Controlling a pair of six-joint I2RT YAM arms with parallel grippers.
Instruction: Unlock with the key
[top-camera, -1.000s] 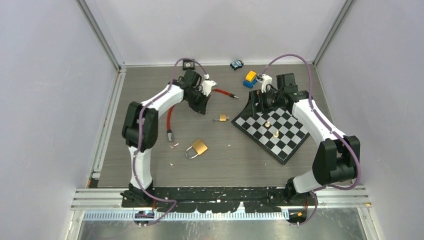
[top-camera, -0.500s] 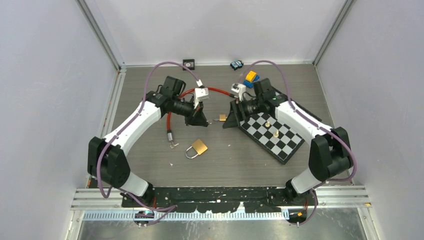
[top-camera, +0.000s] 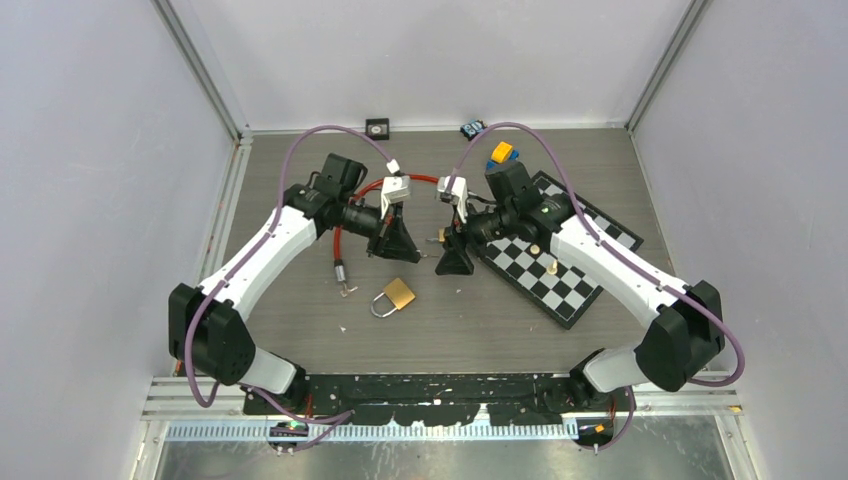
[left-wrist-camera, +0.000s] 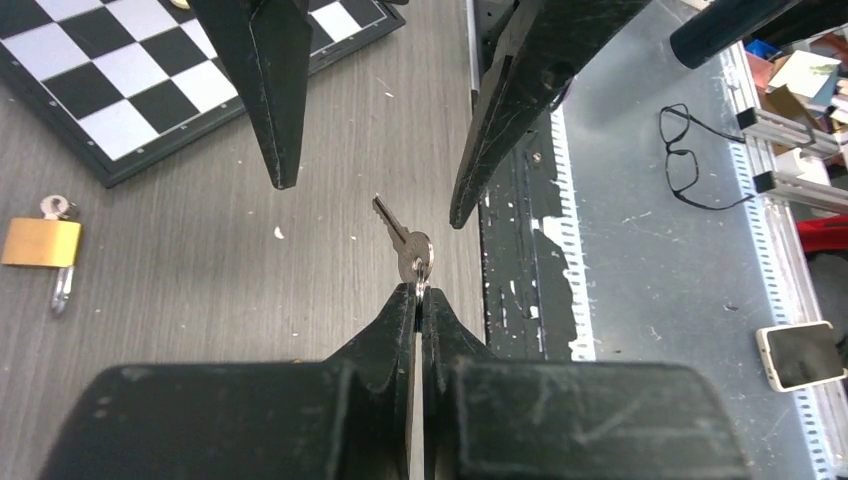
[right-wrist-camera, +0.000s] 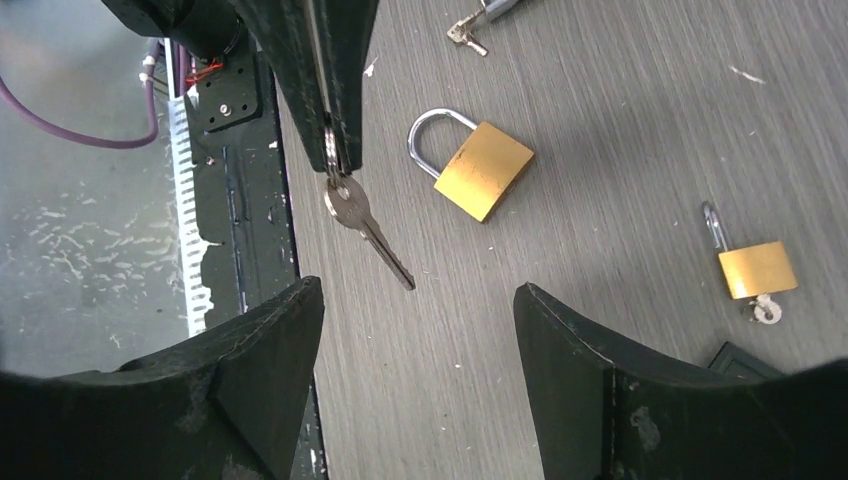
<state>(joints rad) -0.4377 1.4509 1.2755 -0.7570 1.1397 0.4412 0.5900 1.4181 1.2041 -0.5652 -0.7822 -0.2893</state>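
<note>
Left pincer (left-wrist-camera: 415, 292) is clamped on a small silver metal key (left-wrist-camera: 404, 238); right pincer (right-wrist-camera: 418, 290) is spread wide opposite it, empty.

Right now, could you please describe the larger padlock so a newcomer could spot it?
Start at the chessboard; on the grey table left of it, toward the near edge, lies the larger padlock. Unlike the smaller padlock by the board's corner, it has no key sticking out.

Chessboard (top-camera: 575, 285) and small padlock (right-wrist-camera: 757, 270) flank the right fingers (right-wrist-camera: 580, 340).
</note>
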